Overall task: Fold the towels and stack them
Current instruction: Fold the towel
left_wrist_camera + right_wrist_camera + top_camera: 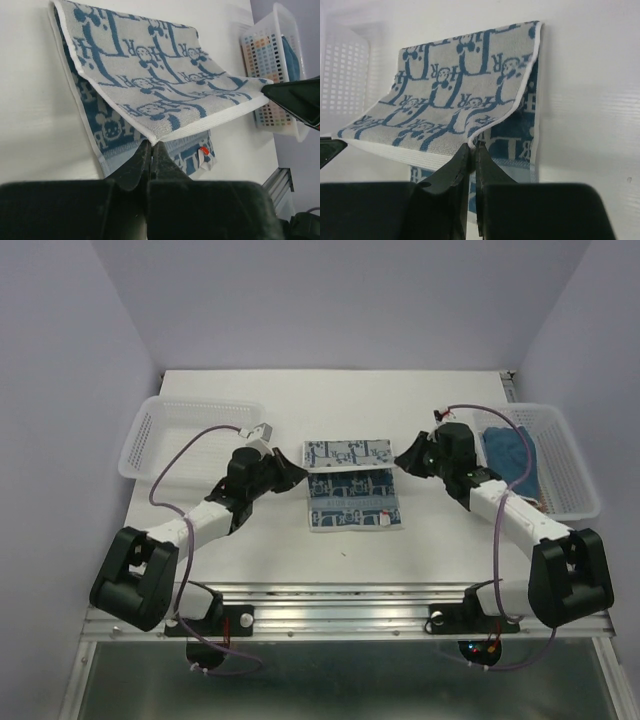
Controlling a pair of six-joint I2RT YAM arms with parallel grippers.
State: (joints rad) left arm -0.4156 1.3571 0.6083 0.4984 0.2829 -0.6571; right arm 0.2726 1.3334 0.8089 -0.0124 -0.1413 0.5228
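Observation:
A white towel with a blue pattern point(350, 485) lies at the table's middle, its far half lifted and held over the near half. My left gripper point(303, 468) is shut on the lifted edge's left corner point(150, 141). Pinching the right corner point(474, 143) is my right gripper point(400, 462), also shut. The lifted flap point(160, 75) shows its pale side, and the blue face point(522, 135) lies flat beneath. A small red tag point(203, 150) marks the towel's near right corner. More towels, one dark blue point(512, 458), sit in the right basket.
An empty white perforated basket point(185, 435) stands at the far left. A second white basket point(565, 465) at the far right holds the other towels. The table's metal front rail point(340, 605) runs between the arm bases.

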